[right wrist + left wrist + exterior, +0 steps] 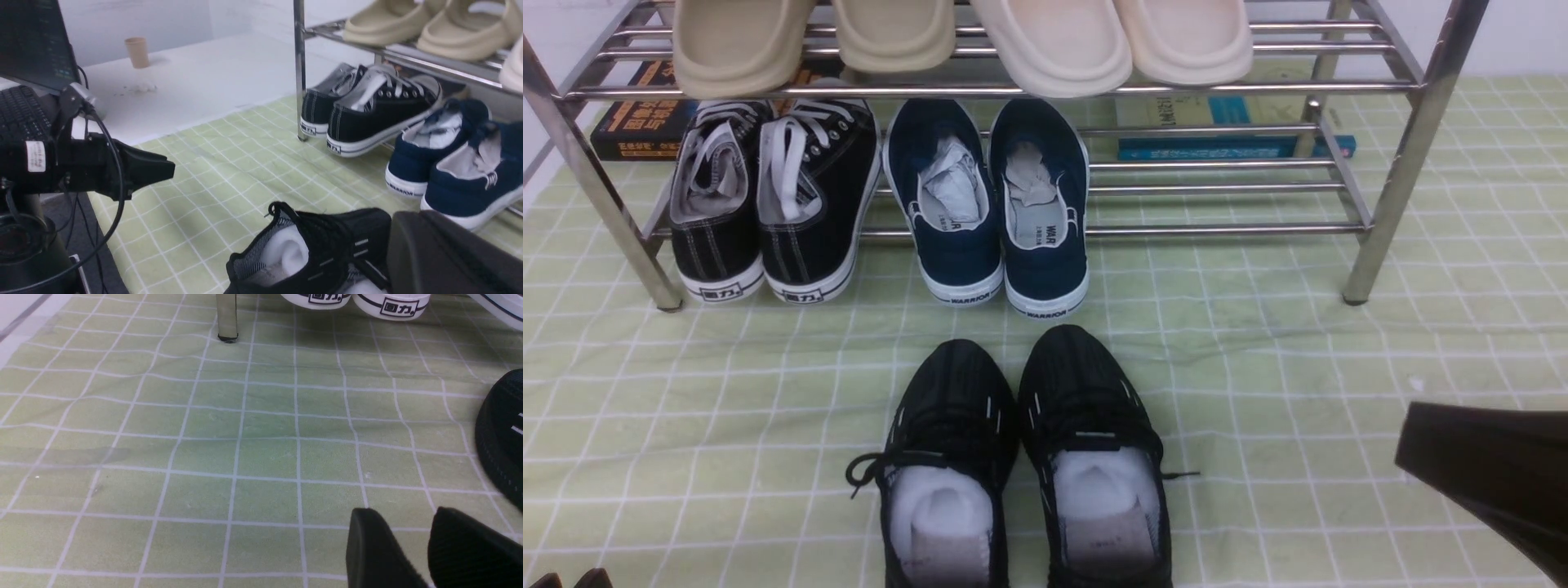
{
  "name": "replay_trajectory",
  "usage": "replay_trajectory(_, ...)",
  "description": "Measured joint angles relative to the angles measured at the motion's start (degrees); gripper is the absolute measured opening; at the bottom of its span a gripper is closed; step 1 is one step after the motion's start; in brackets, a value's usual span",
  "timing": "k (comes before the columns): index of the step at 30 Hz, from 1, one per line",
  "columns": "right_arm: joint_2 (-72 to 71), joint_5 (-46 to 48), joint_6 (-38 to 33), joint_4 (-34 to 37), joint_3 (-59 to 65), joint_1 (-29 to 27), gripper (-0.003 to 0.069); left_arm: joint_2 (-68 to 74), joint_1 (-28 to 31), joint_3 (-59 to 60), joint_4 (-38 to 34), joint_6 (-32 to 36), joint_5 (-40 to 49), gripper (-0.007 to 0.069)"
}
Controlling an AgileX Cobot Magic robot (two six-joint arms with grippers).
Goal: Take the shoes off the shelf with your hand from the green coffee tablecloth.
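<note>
Right pincer (1486, 474) is sitting clenched and empty beside the shoes (1025, 457), which I'm seeing resting on the green coffee tablecloth (1298, 392) before the shelf (1388, 212); left pincer (412, 547) is hanging parted.

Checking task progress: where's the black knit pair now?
Front view: the black knit sneakers sit on the green tablecloth, centre, off the rack, just before the navy slip-ons.

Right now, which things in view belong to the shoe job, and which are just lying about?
Job:
- black knit sneakers
- chrome shelf
- green tablecloth
- right gripper

Lying about:
- navy slip-ons
- black canvas sneakers
- beige slippers
- books
- paper cup
</note>
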Motion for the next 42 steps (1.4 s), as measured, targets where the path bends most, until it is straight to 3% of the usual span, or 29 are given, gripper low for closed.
replay_trajectory(29, 0.0, -0.5, -0.1, 1.0, 0.0, 0.0, 0.0009, 0.0, 0.0, 0.0, 0.0, 0.0, 0.0, 0.0242)
replay_trajectory(36, -1.7, 0.3, -13.6, 11.4, 1.4, 0.0, 0.0014, 0.0, 0.0, 0.0, 0.0, 0.0, 0.0, 0.0242)
replay_trajectory(37, -2.7, 0.8, -20.3, 15.7, 2.9, -0.7, 0.0015, 0.0, 0.0, 0.0, 0.0, 0.0, 0.0, 0.0242)
replay_trajectory(42, -6.9, 2.1, -34.0, 30.4, 8.4, -9.3, 0.002, 0.0, 0.0, 0.0, 0.0, 0.0, 0.0, 0.0242)
